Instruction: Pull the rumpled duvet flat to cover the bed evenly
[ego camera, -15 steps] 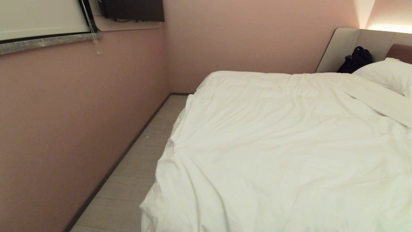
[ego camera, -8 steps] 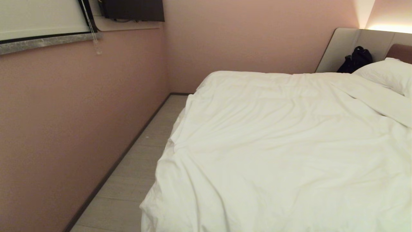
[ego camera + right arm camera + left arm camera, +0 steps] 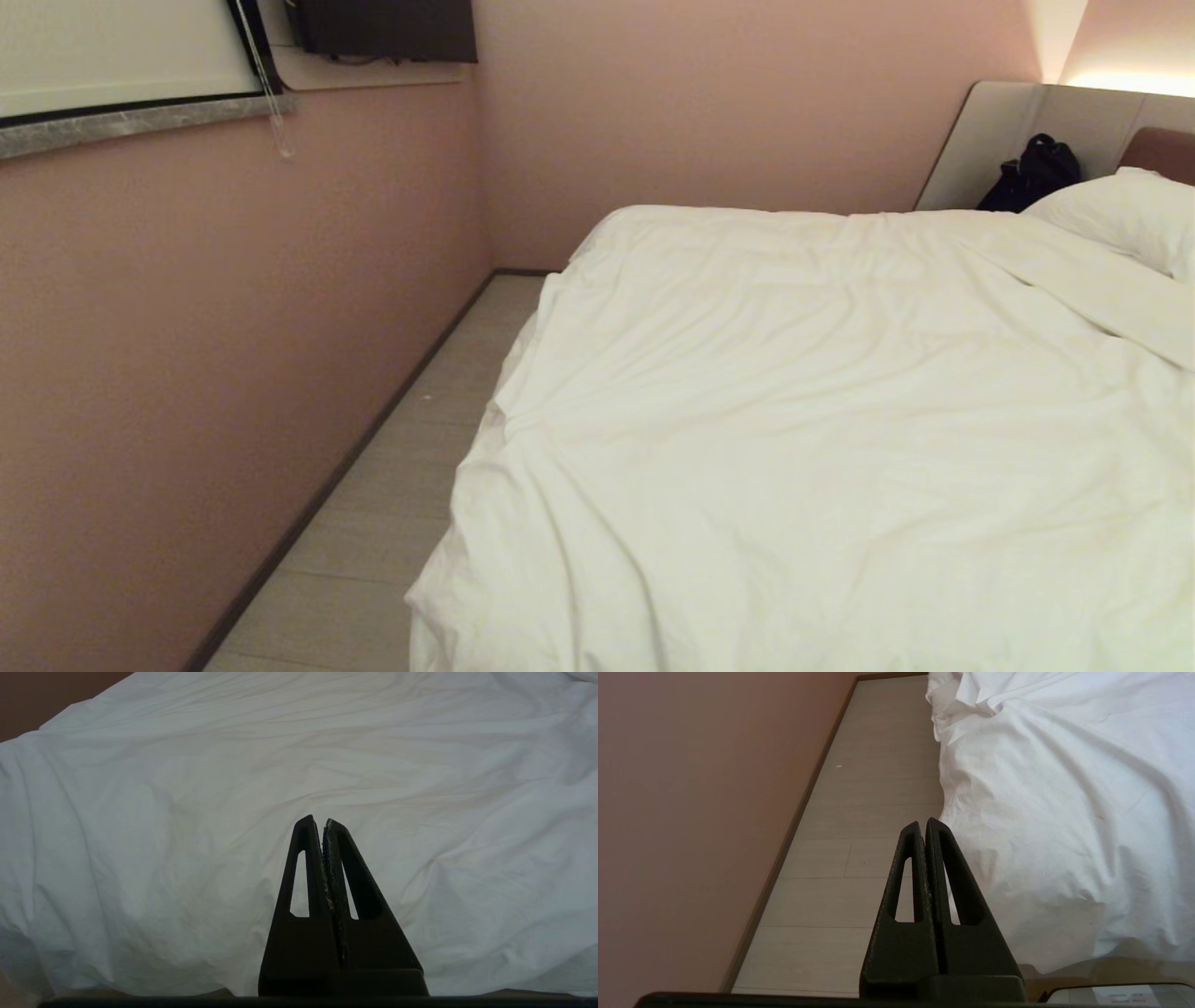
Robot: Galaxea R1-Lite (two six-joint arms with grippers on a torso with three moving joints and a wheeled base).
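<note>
- The duvet lies spread over the bed, white and puffy, with shallow creases running across its top and a longer fold near the pillow.
- Its near left corner hangs over the mattress side and bunches in soft folds above the floor; in the left wrist view the same draped edge falls close to the floor boards.
- The pillow rests at the head end, against the brown headboard and its beige surround panel; a black bag sits beside it against the panel.
- The left gripper is clenched with nothing between its fingers, held over the floor just beside the hanging duvet edge, not touching it.
- The right gripper is likewise pressed together and empty, pointing at the duvet's side face; whether the tips touch the cloth cannot be told.
- Neither arm shows in the head view.
- A narrow strip of pale plank floor runs between the bed's left side and a pink wall, with a dark skirting board along the wall's foot.
- High on that wall are a window ledge with a blind cord, and a dark box at the corner.
</note>
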